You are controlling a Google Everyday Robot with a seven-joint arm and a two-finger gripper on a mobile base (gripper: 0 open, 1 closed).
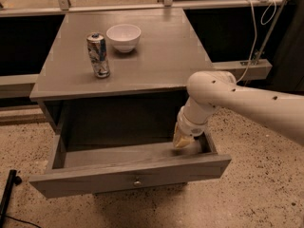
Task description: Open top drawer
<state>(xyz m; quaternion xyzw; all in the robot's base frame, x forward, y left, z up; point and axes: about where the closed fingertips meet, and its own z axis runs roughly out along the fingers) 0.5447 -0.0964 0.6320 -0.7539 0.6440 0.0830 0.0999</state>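
Note:
The top drawer (128, 173) is a grey wooden drawer with one small round metal knob (137, 181) at the centre of its front panel. It stands pulled far out of the grey cabinet, and its inside shows no contents. My gripper (182, 140) hangs from the white arm (237, 99) at the right end of the drawer, with its yellowish fingertips down inside the drawer near its right front corner, well away from the knob.
On the cabinet top (161, 51) stand a drink can (98, 55) at the left and a white bowl (124, 37) behind it. A speckled floor surrounds the cabinet. A black object (7, 194) lies at the lower left. A railing and cables run behind.

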